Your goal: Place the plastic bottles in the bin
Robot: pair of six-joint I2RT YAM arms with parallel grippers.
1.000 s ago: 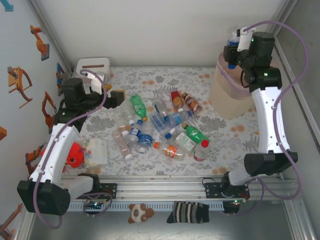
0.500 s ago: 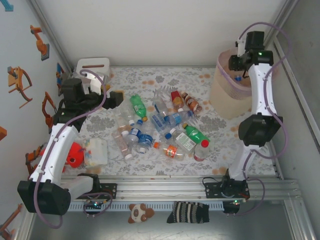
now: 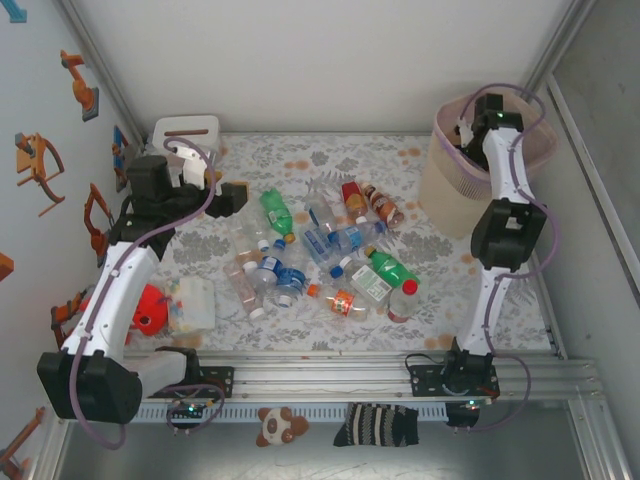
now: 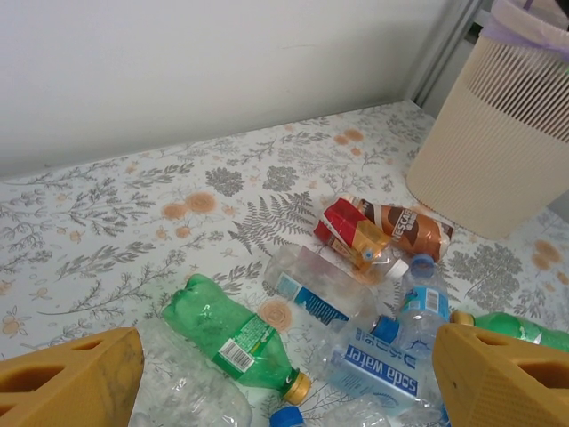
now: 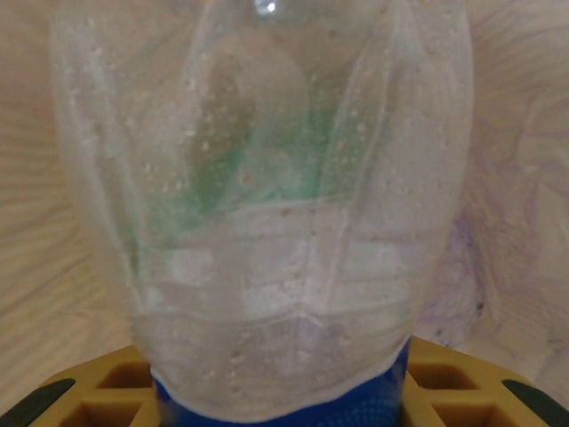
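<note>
Right pincer (image 5: 277, 405) sunk inside bin (image 3: 446, 190), clenched on clear bottle (image 5: 267, 205). Left pincer (image 4: 284, 382) spread wide, empty, above bottle heap (image 3: 330, 250) on table (image 4: 133, 205). Risks: bag liner (image 5: 524, 205) snagging my fingers on withdrawal; droplet-beaded bottle clinging instead of dropping.

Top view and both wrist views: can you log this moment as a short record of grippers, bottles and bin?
right gripper: shut on a clear bottle, lowered inside the bin
left gripper: open, empty, at the left edge of the pile
loose bottles: scattered mid-table, lying on their sides
bin: upright, far right corner, pink liner over the rim
</note>
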